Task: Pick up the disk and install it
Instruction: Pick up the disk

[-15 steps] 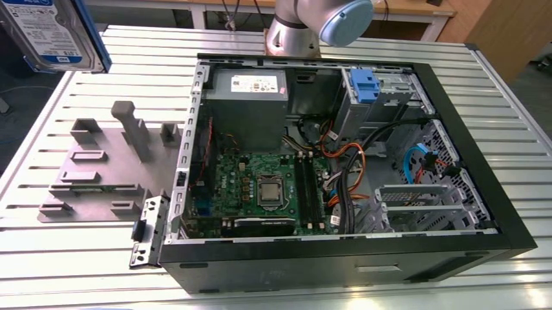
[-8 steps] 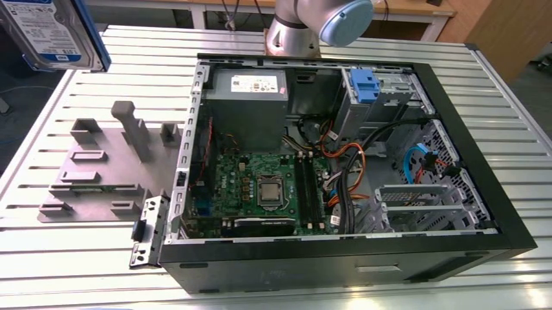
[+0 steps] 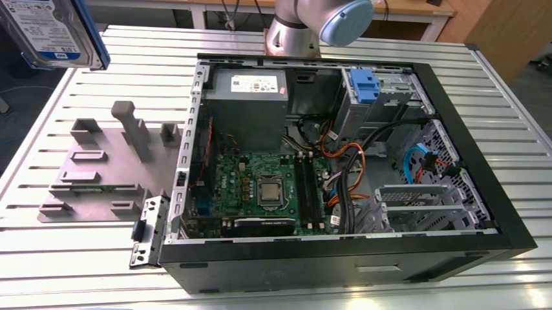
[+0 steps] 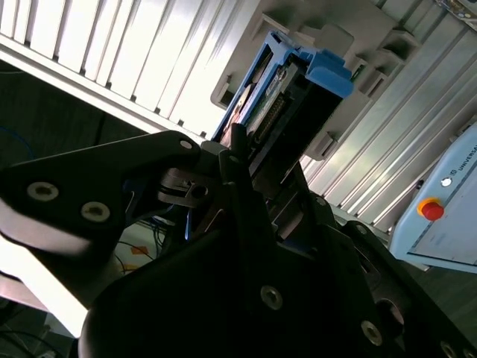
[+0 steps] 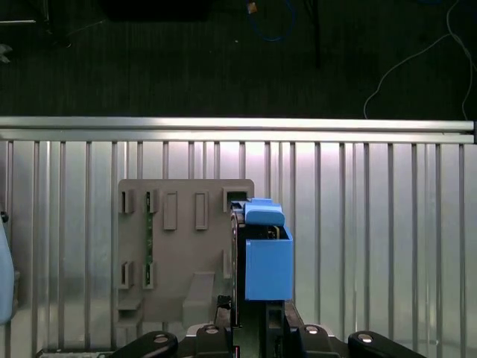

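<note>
A slatted metal table (image 3: 518,97) carries an open computer case (image 3: 345,265), centre-right in the exterior view, with a grey fixture plate (image 3: 95,187) on the exterior view's left. The disk (image 3: 52,32) hangs in that view's upper left corner, well apart from the case. In the first wrist view the gripper (image 5: 253,322) is clamped on the disk, above the plate.

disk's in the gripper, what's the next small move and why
Probably carry the disk toward the exterior view's right, over the open case. The gripper holds it high above the grey plate, clear of its slots, and the drive bay lies that way.
</note>
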Robot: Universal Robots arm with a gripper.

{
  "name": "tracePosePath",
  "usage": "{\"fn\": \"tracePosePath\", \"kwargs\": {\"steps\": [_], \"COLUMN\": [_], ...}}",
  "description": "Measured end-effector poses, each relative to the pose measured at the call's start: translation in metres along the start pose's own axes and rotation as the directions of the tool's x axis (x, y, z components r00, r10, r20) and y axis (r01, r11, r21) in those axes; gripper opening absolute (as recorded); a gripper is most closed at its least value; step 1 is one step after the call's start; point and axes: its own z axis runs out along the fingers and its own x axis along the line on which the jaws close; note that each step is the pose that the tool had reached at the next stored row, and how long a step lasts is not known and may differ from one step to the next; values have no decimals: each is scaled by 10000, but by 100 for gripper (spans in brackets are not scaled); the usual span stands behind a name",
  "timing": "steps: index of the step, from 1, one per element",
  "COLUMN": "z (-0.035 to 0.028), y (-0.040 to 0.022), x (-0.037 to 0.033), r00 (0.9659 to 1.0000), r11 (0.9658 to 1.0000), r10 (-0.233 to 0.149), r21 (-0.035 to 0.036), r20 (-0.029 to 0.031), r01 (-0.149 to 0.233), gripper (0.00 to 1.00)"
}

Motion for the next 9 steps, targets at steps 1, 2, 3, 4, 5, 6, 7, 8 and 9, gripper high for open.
{"fn": "tracePosePath", "kwargs": {"steps": [1, 2, 3, 4, 5, 6, 7, 8, 9], "z": [1, 1, 1, 1, 1, 1, 1, 1, 1], "y": [-22, -37, -53, -71, -88, -107, -128, -147, -165], "x": [0, 0, 0, 0, 0, -1, -1, -2, -2], "r00": [10000, 10000, 10000, 10000, 10000, 10000, 10000, 10000, 10000], "r11": [10000, 10000, 10000, 10000, 10000, 10000, 10000, 10000, 10000], "r10": [-1, -1, -1, -1, -1, -1, -1, -1, -1], "r21": [2, 1, 1, 1, 2, 2, 2, 3, 2], "r20": [1, 1, 1, 1, 1, 1, 2, 2, 2], "r01": [1, 1, 1, 1, 1, 1, 1, 1, 1], "gripper": [35, 35, 35, 35, 35, 35, 35, 35, 35]}}
